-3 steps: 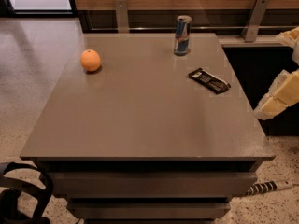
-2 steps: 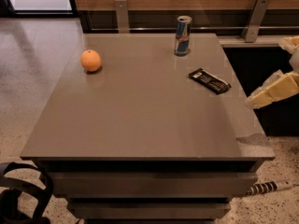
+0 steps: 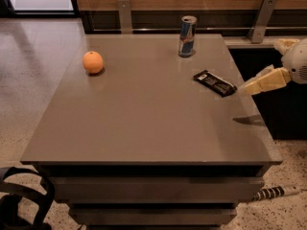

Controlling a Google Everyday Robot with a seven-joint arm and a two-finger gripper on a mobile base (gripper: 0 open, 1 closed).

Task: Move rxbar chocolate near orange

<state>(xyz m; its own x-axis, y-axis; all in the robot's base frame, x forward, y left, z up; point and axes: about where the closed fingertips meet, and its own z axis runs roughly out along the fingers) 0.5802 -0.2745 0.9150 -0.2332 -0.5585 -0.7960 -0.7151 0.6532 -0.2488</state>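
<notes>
Low on the floor at the right lies a black-and-white striped stick (image 3: 276, 192). Above it stands the big, flat, grey counter (image 3: 144, 128). The robot's pale yellow gripper (image 3: 242, 90) hangs over the right edge of the counter and points left. Its fingers (image 3: 261, 83) are wide open and hold nothing. A thin dark shadow (image 3: 249, 120) lies on the counter under it. The gripper is just beside the rxbar chocolate (image 3: 214, 82), a flat, thin black bar with small white marks. The bar lies flat on the right side of the counter. The round, bright orange fruit (image 3: 92, 62) sits far off on the left side. At the back edge stands a tall blue-and-silver metal can (image 3: 187, 36).
</notes>
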